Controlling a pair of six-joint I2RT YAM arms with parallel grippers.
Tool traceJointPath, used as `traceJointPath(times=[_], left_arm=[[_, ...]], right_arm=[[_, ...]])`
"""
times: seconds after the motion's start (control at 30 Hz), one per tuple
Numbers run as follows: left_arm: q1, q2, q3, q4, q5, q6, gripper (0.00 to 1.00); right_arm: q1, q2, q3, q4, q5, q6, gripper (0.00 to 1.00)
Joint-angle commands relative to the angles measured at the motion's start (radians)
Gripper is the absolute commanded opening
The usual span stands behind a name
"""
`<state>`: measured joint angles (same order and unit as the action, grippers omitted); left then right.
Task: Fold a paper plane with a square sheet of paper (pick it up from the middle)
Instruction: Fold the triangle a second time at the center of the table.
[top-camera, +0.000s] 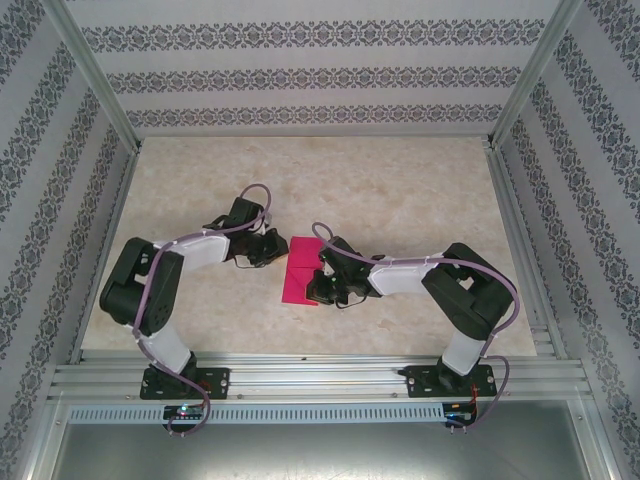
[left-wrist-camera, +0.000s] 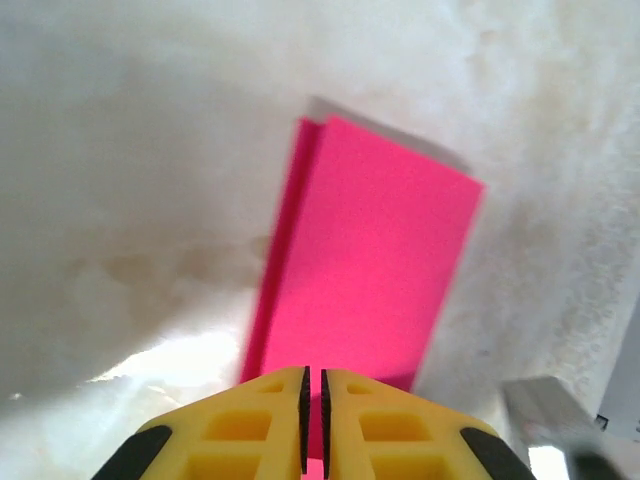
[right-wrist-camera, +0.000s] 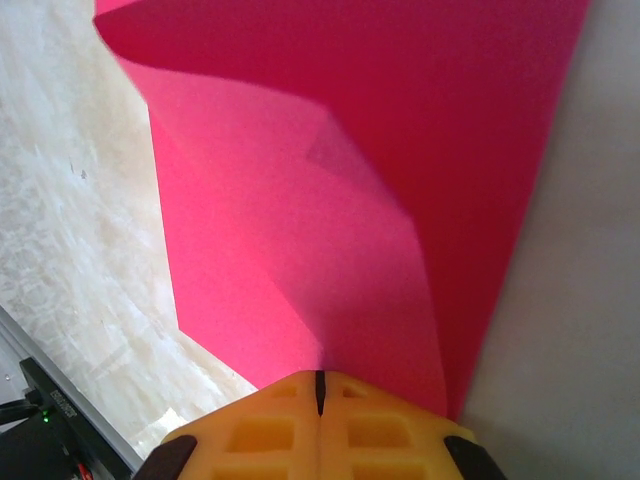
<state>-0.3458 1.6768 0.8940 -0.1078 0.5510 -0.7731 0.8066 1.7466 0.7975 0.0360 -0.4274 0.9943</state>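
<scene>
Pink paper (top-camera: 298, 272), right gripper (right-wrist-camera: 320, 380) clamped on its edge — left gripper (left-wrist-camera: 312, 378) slightly open, not clamped.

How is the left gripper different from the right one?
The right gripper has its jaws shut on the pink paper, which curls up before it. The left gripper shows a thin slit between its jaws, the paper lying flat ahead. The left gripper sits at the paper's left edge, the right gripper at its right side. Both have yellow jaws.

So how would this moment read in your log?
sheet folded, on table | left hand nearly shut at its edge | right hand shut on it, one side raised
</scene>
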Motion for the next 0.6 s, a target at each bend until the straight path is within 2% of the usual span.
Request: traceJointPath(times=[0.0,0.13,0.27,0.47,0.57], left_arm=[[-0.047,-0.053,-0.008,-0.008,0.059,0.044,0.15],[-0.097,-0.043,-0.068,0.078,0.1,0.029,0.14],[-0.103,0.017,-0.091,0.147,0.128,0.023,0.14],[-0.087,0.11,-0.08,0.147,0.055,0.031,0.11],[-0.066,0.138,-0.081,0.086,-0.009,0.031,0.1]], right_arm=[[-0.005,0.034,0.012,-0.078,-0.01,-0.023,0.0],[-0.01,0.036,0.013,-0.079,-0.008,-0.025,0.0],[-0.012,0.038,0.014,-0.081,-0.009,-0.026,0.0],[-0.013,0.038,0.013,-0.078,-0.013,-0.023,0.0],[-0.015,0.013,0.019,-0.071,-0.014,-0.019,0.0]])
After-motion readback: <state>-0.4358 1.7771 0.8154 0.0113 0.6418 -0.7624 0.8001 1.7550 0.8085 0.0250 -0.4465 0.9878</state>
